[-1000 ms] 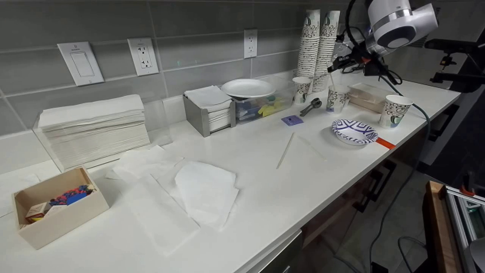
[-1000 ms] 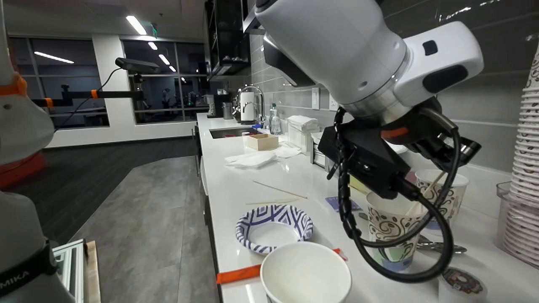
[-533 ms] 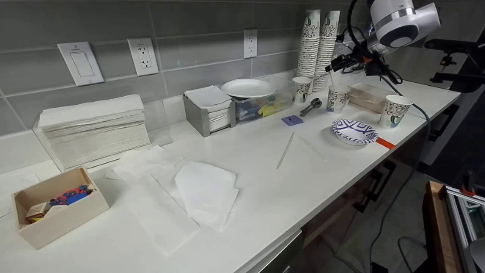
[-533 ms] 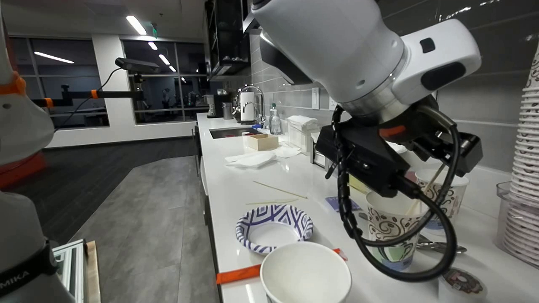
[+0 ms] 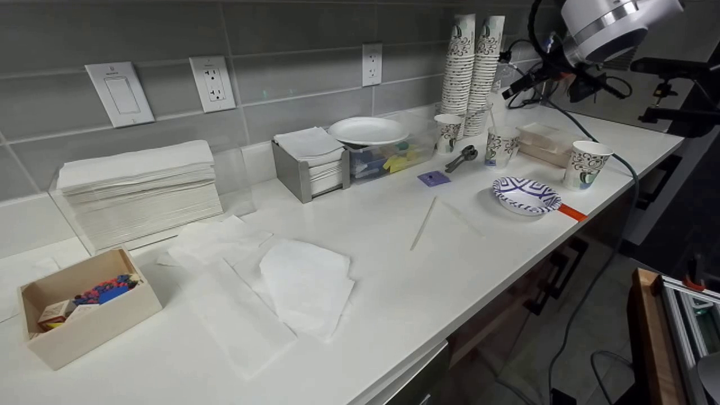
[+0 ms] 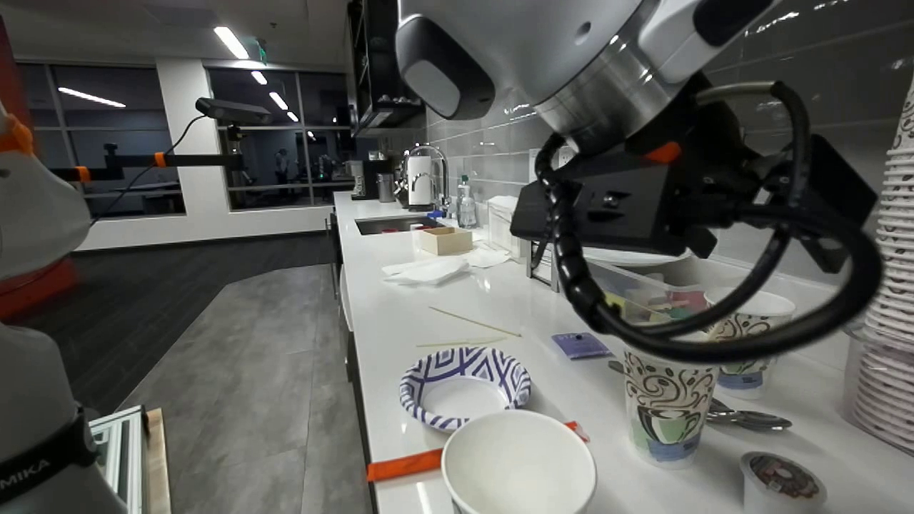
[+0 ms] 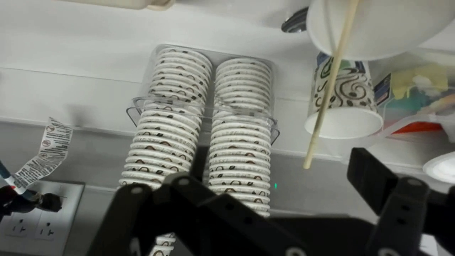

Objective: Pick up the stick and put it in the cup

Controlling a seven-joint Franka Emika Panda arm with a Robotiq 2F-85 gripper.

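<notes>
Leaning in cup (image 5: 498,153), stick (image 7: 330,83) seemingly clear of hand (image 7: 284,167).

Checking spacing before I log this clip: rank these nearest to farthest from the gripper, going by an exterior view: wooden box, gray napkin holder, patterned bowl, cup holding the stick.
1. Cup holding the stick: right side, just below the gripper.
2. Patterned bowl: right side, lower in the picture.
3. Gray napkin holder: mid-picture, toward the back.
4. Wooden box: far left.
</notes>
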